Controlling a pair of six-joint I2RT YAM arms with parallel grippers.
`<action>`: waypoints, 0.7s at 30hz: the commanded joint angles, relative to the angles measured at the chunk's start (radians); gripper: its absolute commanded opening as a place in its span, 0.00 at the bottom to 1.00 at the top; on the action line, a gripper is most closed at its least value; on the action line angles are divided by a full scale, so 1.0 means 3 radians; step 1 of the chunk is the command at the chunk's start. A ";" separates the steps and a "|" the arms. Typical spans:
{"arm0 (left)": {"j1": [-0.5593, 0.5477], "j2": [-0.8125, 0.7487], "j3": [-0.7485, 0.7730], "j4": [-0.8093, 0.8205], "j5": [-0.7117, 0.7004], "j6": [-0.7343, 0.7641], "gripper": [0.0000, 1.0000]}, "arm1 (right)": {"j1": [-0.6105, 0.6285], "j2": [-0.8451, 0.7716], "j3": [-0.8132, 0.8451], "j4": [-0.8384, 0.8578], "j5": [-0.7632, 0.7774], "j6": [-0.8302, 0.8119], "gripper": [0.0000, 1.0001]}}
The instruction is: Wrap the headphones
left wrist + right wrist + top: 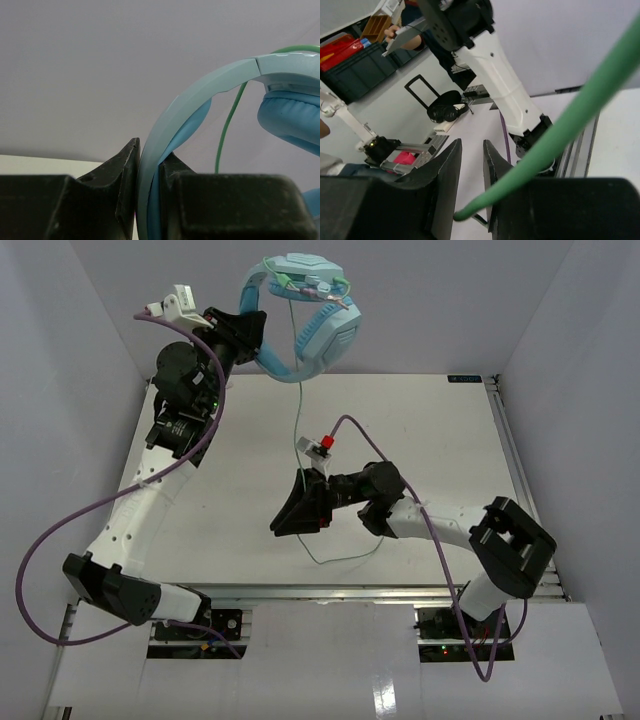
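Observation:
The light blue headphones point(310, 310) hang high over the far edge of the table. My left gripper point(258, 335) is shut on their headband point(200, 85), which is pinched between the jaws, with one padded earcup point(290, 115) to the right. The thin green cable point(299, 400) drops from the earcups to my right gripper point(290, 515) over the middle of the table, then loops on the surface point(335, 560). In the right wrist view the cable point(570, 115) crosses over one finger into the narrow gap of the right gripper point(472, 150). The jaws stand slightly apart and do not pinch it.
White walls close in the table point(420, 430) at the left, back and right. A metal rail point(515, 470) runs along its right edge. Purple hoses point(100, 510) trail from both arms. Past the table's edge, the right wrist view shows black headphones point(445, 112) and storage bins point(350, 65).

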 commanded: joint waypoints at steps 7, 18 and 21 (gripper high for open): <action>0.0006 0.0174 0.0172 0.0117 -0.0652 0.0653 0.00 | -0.0022 -0.0384 0.0133 0.0443 -0.0269 -0.0735 0.23; 0.0008 0.0539 0.0144 0.0173 -0.1096 0.1482 0.00 | -0.0067 -0.0623 0.0701 -0.3006 0.0238 -0.2878 0.16; 0.0027 0.0558 0.0081 0.0193 -0.1144 0.1604 0.00 | -0.0073 -0.0735 0.0802 -0.3562 0.0499 -0.3262 0.15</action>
